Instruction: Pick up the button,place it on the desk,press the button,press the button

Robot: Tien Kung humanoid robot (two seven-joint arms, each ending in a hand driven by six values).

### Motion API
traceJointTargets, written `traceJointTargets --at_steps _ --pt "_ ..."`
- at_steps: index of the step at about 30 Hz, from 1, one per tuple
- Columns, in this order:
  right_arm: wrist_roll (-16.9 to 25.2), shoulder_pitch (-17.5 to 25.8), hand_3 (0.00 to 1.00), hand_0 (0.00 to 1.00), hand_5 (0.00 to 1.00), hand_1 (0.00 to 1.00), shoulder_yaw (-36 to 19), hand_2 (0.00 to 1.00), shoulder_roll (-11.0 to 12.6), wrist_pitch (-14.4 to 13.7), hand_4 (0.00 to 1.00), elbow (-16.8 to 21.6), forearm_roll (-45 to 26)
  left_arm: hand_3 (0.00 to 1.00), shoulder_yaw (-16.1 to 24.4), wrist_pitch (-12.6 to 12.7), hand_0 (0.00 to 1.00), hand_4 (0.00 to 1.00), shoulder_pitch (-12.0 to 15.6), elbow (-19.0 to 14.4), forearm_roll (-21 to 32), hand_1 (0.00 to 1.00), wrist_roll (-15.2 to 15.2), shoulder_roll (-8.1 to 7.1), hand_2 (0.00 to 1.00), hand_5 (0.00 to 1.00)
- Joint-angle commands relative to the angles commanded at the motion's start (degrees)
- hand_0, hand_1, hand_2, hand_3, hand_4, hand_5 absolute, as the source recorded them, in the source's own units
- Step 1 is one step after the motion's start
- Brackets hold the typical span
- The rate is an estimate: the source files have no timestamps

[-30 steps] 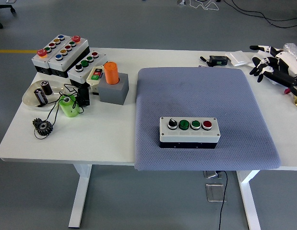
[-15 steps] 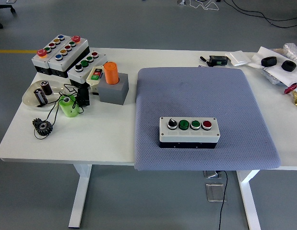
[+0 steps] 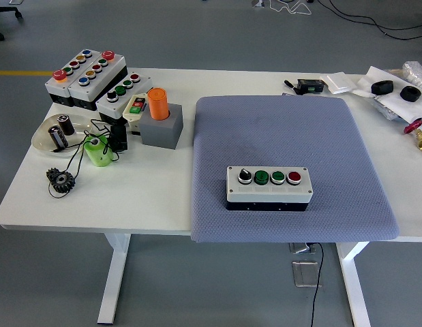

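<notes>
1. Neither robot hand is in view now. A second ago a black-and-white robot hand lay at the far right edge of the worktop; half a second ago it was already gone, and it has not come back. With no robot hand showing, I cannot tell whether either one is released or clenched.

2. Where that hand lay, two small black round objects (image 3: 392, 89) now show on the white wrapping at the far right corner (they were hidden under it before).

3. The task's thing, a white rectangular button box with a black base (image 3: 268, 189), sits flat on the grey-blue textured mat (image 3: 285, 129), toward its near edge, well clear of anything else. On its top, in a row, are a black selector knob (image 3: 244, 176), two green push buttons (image 3: 270, 178) and a red push button (image 3: 294, 178). It has not shifted over the last second.

4. To the left on the white worktop (image 3: 156, 197), well apart from the mat, stand other button boxes (image 3: 88, 76), an orange cylinder in a grey block (image 3: 160, 120), a green cup (image 3: 97, 150) and a small black gear (image 3: 61, 180), all unchanged.

5. Judgement: the withdrawal reads as the end of the job. The box already rests on the worktop's mat, so the placing looks done, and no press would come next.
</notes>
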State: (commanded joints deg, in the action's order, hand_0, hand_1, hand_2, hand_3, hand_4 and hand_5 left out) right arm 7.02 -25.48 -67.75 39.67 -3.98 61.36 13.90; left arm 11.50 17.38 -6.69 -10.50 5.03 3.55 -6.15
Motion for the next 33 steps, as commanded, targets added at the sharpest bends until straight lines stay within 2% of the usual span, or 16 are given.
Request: traceJointTargets --at_steps 21,33 --pt "-1.7 0.4 0.798 0.844 0.656 0.778 1.1 0.802 -0.2 2.7 0.598 -0.1 -1.4 0.520 1.0 0.1 0.665 0.335 0.6 0.1 -1.3 0.719 -0.3 0.19 0.720 0.998" --pt "-2.0 0.6 0.777 0.839 0.665 0.771 1.1 0.791 -0.3 3.2 0.588 -0.2 -2.1 0.520 0.3 0.0 0.664 0.334 0.5 0.0 -0.5 0.718 -0.1 0.14 0.720 0.998"
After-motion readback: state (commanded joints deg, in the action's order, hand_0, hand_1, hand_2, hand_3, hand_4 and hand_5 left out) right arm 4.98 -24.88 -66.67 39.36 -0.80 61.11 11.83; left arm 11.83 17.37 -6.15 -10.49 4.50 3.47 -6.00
